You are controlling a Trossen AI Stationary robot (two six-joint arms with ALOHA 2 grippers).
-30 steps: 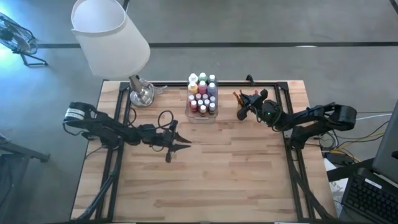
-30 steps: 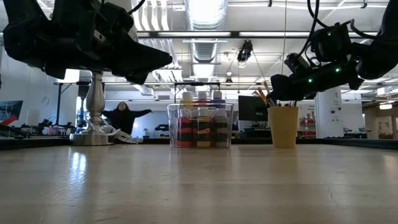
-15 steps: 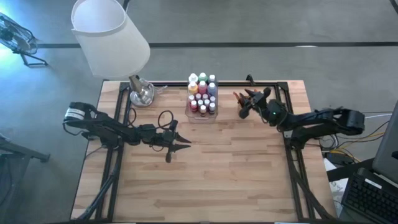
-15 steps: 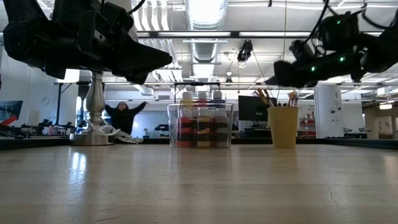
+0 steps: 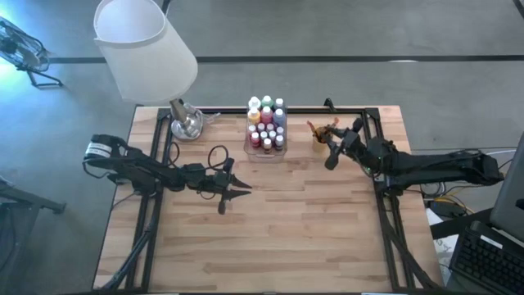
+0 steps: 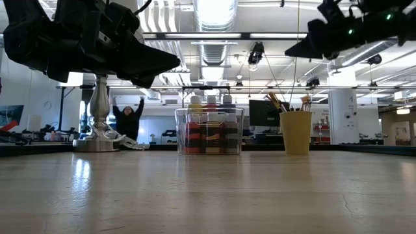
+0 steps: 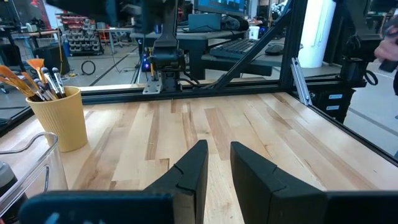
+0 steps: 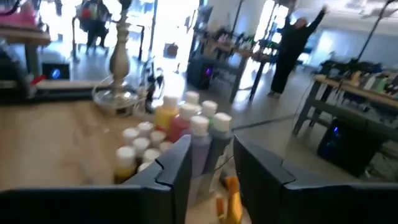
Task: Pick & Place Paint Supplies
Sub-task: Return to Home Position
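The wooden table (image 5: 278,238) takes up most of the overhead shot. The clear plastic box (image 6: 208,114) sits at the middle of its back edge, so everything here is placed off that box.

The big white lamp (image 5: 146,49) stands well off to the box's left, at the table's back corner.

The left arm reaches in from the left side. The left gripper (image 5: 244,191) hangs over bare wood in front of the box and a bit to its left. Its claw is released, with a narrow gap between the fingers (image 7: 194,163) and nothing in it.

The right gripper (image 5: 331,157) is on the box's other side, up in the air near the yellow cup (image 6: 296,132). It's also released and empty, and the box shows between its fingers (image 8: 177,163).

The cup stands just to the right of the box, not touching it. The paint bottles (image 5: 266,123) are all packed upright inside the box, white caps up. The paintbrushes (image 7: 43,78) stand bristles-up in the cup; there look to be about five, but they overlap too much to be sure.
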